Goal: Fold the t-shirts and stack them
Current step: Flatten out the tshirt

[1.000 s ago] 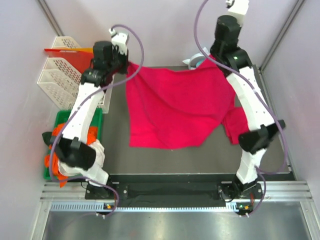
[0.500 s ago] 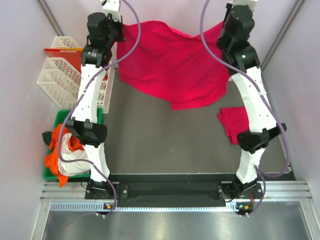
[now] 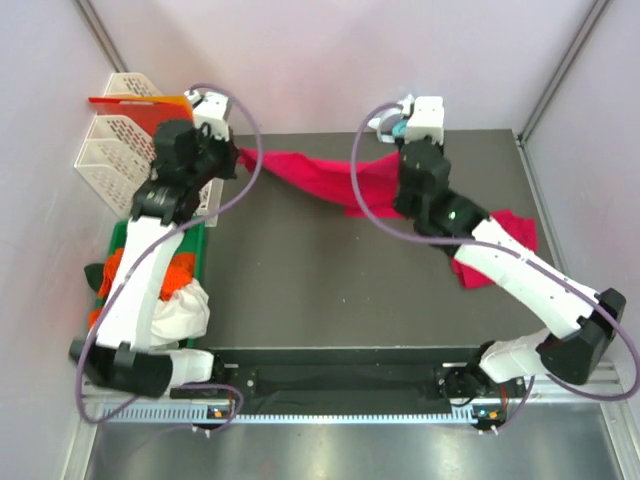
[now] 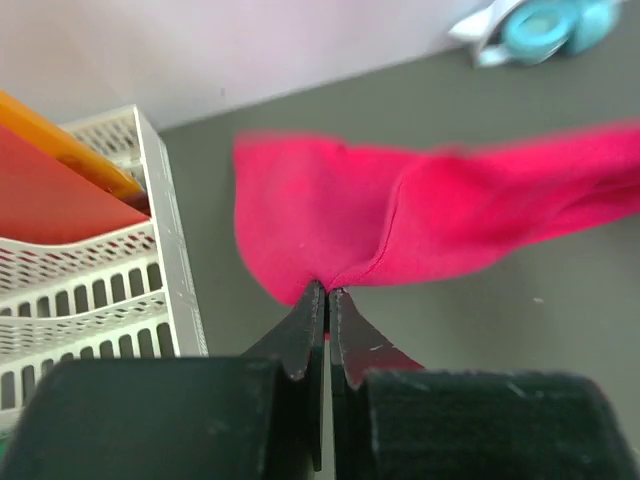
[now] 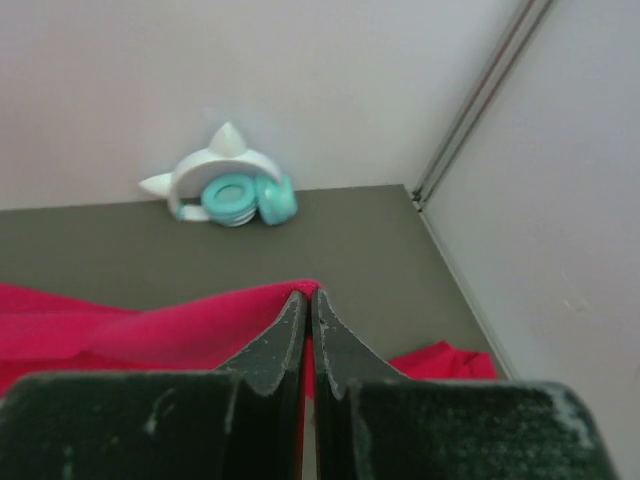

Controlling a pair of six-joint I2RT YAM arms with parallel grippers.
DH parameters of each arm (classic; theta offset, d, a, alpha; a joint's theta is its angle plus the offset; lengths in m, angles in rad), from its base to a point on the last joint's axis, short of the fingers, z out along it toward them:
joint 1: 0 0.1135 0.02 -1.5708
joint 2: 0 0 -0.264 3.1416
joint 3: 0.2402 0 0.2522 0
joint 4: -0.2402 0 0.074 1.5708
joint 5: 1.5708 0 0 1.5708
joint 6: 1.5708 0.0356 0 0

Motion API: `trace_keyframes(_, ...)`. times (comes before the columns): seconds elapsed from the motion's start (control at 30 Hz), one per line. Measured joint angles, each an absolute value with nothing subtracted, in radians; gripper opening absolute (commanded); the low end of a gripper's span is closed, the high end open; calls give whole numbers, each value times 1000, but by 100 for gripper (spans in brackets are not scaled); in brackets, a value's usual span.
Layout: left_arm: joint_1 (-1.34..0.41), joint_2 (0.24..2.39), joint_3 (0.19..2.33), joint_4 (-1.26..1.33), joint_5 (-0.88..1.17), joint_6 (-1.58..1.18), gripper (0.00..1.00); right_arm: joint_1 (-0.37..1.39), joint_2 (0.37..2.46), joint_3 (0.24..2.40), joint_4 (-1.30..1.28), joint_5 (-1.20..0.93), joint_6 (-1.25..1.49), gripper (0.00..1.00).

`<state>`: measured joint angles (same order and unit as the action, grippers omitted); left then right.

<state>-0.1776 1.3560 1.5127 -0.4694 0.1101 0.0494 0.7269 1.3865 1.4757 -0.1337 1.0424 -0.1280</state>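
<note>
Pinches one end of a crimson-pink t-shirt [image 3: 300,172] in the left gripper [image 4: 325,300], jaws pressed flat together with only a thin edge of cloth between them. Pinches the other end in the right gripper [image 5: 307,305], likewise closed tight on a fold of the same fabric. Holds the garment as a bunched, sagging band between the two, low over the far part of the dark table [image 3: 300,290], from about 11 o'clock to 1 o'clock in the top view. Cannot tell whether its lower edge touches the surface. Cannot make out any label or print on the cloth: too bunched and blurred.

Shows a second t-shirt [image 3: 515,228] crumpled at 3 o'clock on the table, partly under the right forearm and apart from the held one.

Shows white mesh trays [image 3: 105,150] off the table's edge at 10 o'clock, with a red-orange sheet [image 3: 135,103] lying across the top one. Shows a green bin [image 3: 122,236] at 9 o'clock, with an orange cloth [image 3: 120,268] and a white cloth [image 3: 182,310] spilling over it. Shows teal-and-white headphones [image 5: 228,190] with cat ears at 1 o'clock, against the back wall.
</note>
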Motion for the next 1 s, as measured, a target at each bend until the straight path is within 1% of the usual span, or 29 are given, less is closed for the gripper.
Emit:
trace_keyframes(0.1,-178,1198,1493,-501,152,46,0,878,1317,1381,-26,1146,-237,0)
trace_keyframes(0.17,-179,1090,1504,-509,180,42,0,993,1268,1352,133,1228,-378,0)
trace_keyframes(0.2,-179,1043,1526,-519,192,39,0,1043,1254,1345,230,1261,-469,0)
trace_keyframes(0.3,-179,961,1624,-537,210,32,0,1199,1245,1360,664,1342,-847,0)
trace_keyframes(0.37,-179,935,1692,-540,214,28,0,1281,1296,1448,905,1369,-1127,0)
trace_keyframes(0.47,-179,930,1802,-551,217,23,0,1393,1460,1749,1126,1341,-1535,0)
trace_keyframes(0.57,-179,932,1864,-561,217,20,0,1505,1607,1995,1219,1280,-1748,0)
trace_keyframes(0.63,-179,931,1890,-579,217,19,0,1576,1685,2116,1255,1234,-1835,0)
trace_keyframes(0.77,-179,931,1922,-626,218,16,0,1662,1736,2180,1286,1189,-1925,0)
trace_keyframes(1.0,-152,931,2039,-717,249,-27,0,1769,1736,2286,1321,1126,-1979,0)
